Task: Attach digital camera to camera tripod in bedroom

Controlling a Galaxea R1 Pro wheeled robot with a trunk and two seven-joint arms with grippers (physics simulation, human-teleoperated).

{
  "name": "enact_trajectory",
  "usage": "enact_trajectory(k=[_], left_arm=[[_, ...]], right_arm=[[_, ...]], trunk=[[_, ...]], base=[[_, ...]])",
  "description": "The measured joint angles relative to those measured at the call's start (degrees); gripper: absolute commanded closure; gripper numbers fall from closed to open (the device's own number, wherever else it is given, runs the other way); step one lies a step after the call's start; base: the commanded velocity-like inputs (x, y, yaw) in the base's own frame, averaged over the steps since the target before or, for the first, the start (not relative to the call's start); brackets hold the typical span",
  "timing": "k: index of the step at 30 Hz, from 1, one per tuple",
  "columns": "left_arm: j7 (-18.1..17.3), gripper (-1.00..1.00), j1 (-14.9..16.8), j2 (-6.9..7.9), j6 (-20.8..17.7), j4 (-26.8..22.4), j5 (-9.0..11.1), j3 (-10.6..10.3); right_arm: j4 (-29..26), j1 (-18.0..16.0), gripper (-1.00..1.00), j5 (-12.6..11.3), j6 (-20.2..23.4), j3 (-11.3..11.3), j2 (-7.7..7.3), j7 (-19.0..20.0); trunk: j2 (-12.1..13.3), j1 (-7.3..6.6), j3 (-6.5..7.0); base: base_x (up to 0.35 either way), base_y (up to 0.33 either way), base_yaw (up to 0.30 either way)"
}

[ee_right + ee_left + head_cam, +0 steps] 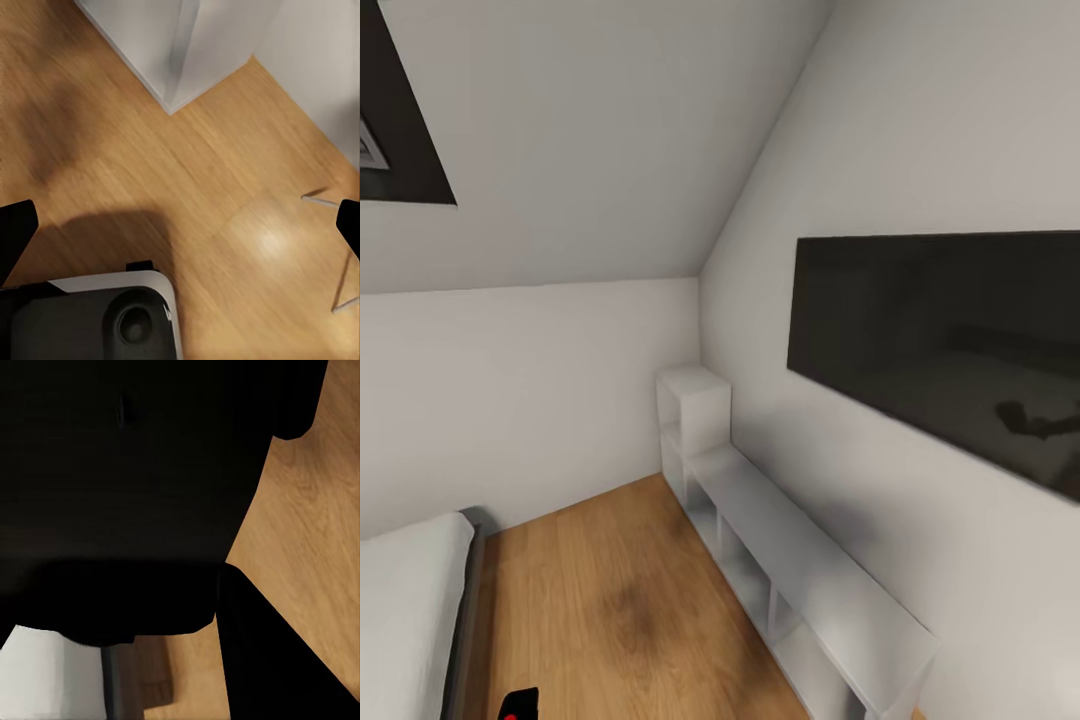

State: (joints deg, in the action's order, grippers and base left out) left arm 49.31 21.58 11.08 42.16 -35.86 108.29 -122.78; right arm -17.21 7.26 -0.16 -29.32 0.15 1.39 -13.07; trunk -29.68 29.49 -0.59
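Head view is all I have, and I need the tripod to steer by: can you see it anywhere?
Observer: Yes. The right wrist view shows thin silver legs of the camera tripod standing on the wood floor.
Operator: Is the right gripper free?
Observer: Its jaws stand wide apart with only floor between them: open.
Operator: And the left wrist view?
Observer: A large black shape crowds the lens; I cannot tell the grip.

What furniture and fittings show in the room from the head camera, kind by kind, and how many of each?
Wall TV: 1
White cube shelving: 1
Bed: 1
Skylight: 1
Total: 4
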Motion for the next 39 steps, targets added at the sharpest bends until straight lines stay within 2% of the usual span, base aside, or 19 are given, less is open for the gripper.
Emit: enact_trajectory(k=[11,39], left_arm=[[-0.02,1.0,0.03,0.02,-0.15,0.13,0.06,0.13],[-0.04,1.0,0.02,0.09,-0.44,3.1,-0.03,0.05]], right_arm=[[-0.01,-0.01,-1.0,0.0,0.0,0.0,0.0,0.0],[-0.01,-0.02,-1.0,0.0,0.0,0.0,0.0,0.0]], trunk=[[4.37,-2.41,1.92],[4.39,-2.42,1.93]], base=[[0.0,0.0,0.0],[0.0,0.0,0.0]])
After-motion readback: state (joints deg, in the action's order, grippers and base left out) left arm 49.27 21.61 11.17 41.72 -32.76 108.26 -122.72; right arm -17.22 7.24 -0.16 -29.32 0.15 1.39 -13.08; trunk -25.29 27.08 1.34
